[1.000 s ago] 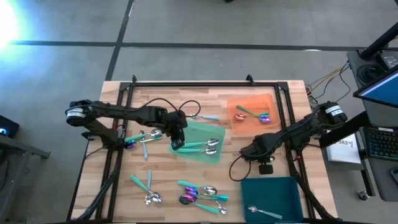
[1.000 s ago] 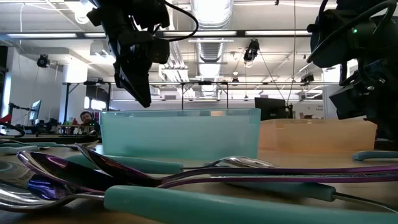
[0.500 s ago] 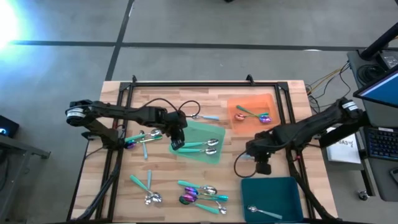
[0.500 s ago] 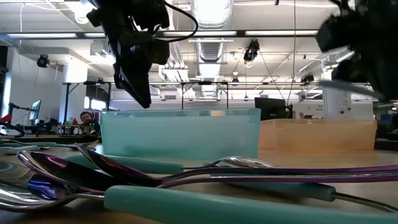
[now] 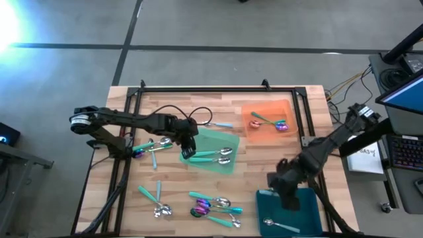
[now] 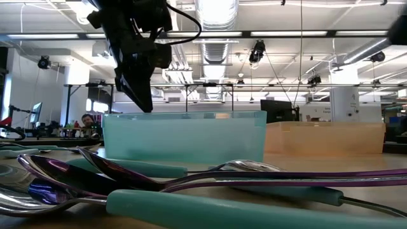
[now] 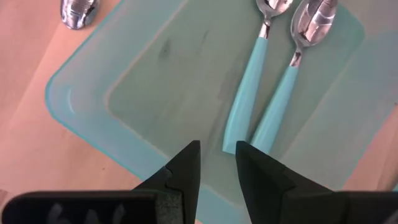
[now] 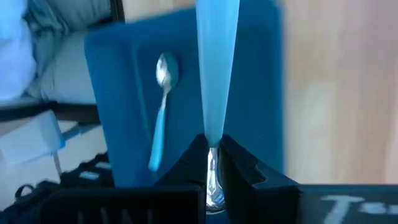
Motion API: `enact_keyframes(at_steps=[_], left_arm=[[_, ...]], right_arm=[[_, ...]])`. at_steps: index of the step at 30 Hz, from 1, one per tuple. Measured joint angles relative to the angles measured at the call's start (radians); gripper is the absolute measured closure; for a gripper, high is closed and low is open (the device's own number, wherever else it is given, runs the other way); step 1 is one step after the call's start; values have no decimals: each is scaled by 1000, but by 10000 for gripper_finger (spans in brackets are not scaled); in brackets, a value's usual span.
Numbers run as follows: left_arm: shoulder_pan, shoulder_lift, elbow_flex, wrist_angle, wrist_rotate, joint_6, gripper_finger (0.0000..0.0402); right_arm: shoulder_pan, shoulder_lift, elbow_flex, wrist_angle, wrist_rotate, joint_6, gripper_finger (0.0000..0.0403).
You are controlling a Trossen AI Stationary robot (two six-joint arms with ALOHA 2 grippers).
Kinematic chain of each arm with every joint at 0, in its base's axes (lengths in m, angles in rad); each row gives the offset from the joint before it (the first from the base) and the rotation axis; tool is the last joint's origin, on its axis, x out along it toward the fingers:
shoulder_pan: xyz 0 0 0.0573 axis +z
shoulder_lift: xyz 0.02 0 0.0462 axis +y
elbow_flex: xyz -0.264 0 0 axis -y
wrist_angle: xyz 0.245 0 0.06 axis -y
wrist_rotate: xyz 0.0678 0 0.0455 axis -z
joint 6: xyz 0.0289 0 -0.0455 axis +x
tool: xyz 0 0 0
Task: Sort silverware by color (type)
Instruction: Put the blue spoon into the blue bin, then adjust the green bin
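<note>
My right gripper [image 5: 283, 190] hangs over the far edge of the dark teal tray [image 5: 301, 205], shut on a teal-handled silver spoon [image 8: 216, 68]. One small spoon [image 8: 161, 106] lies flat in that tray. My left gripper [image 7: 217, 163] stands open with nothing between its fingers. It is above the near-left edge of the green tray [image 5: 206, 140], beside two silver spoons with teal handles [image 7: 273, 93] lying there. The orange tray [image 5: 264, 109] holds two more spoons [image 5: 269, 123]. Loose silverware [image 5: 215, 206] lies on the wood near the front. My right gripper pinches the spoon between its two fingers at the thin end of the teal handle [image 8: 212, 134], where it meets the silver neck. The silver bowl [image 8: 213, 186] lies back between the fingers. The handle sticks out ahead, in line with the fingers, which slant down. The spoon is lifted clear above the dark teal tray.
More spoons lie left of the green tray [image 5: 152, 146], at the front left [image 5: 154, 198] and at the far middle [image 5: 218, 123]. A black frame [image 5: 218, 89] runs around the table. Bare wood [image 5: 264, 162] lies between the three trays.
My right gripper has risen and swung from the table's right middle toward the near edge, to above the dark teal tray. It turned on the way and stayed shut. In the low view it has left the picture upward.
</note>
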Motion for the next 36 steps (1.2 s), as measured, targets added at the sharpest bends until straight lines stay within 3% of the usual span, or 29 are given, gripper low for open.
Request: enact_keyframes(at_steps=[6,10,17,25,31,36], left_arm=[[0,0,0,-1,0,0,316],[0,0,0,-1,0,22,316],[0,0,0,-7,0,26,316],[-1,0,0,-7,0,33,316],[-1,0,0,-8,-52,65,316],[2,-2,0,-73,-102,62,316]], right_arm=[[136,97,-1,10,-87,165,391],[176,163,-2,34,-153,176,391],[163,207,-2,-56,-151,253,381],[160,171,-2,-86,-151,304,331],[131,139,-2,-122,-142,218,306],[27,99,-2,-240,-107,124,306]])
